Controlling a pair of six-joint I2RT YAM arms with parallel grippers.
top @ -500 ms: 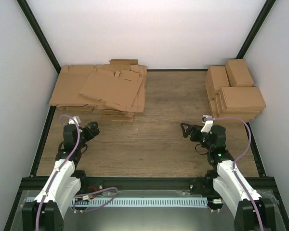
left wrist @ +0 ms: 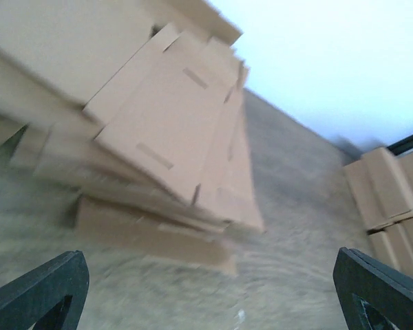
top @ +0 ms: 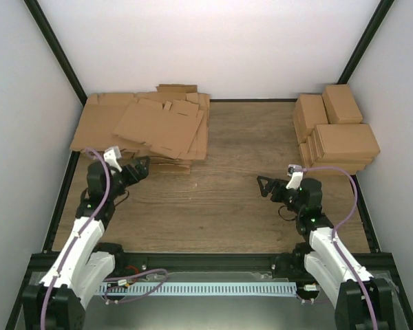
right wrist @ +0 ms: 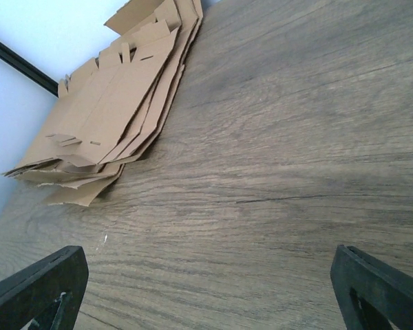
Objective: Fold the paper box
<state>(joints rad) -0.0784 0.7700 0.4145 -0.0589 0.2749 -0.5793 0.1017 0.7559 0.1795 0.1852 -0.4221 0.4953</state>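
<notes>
No single paper box lies apart on the table; I see only the pile of flat brown die-cut sheets [top: 141, 124] at the back left, its top sheet lying askew. My left gripper [top: 141, 169] is open and empty, close to the pile's near edge, and the left wrist view shows the pile [left wrist: 165, 124] just ahead of the open gripper [left wrist: 206, 295]. My right gripper [top: 263, 185] is open and empty over bare wood right of centre, pointing left. In the right wrist view the pile [right wrist: 103, 117] lies far beyond the open gripper [right wrist: 206, 292].
Stacked finished closed brown boxes [top: 337, 130] stand at the back right, also in the left wrist view [left wrist: 392, 185]. The wooden table [top: 213, 199] is bounded by white walls and a black frame. The left wrist view is motion-blurred.
My left arm has reached forward and right, bringing its gripper up to the near edge of the sheet pile. The right arm has barely moved.
</notes>
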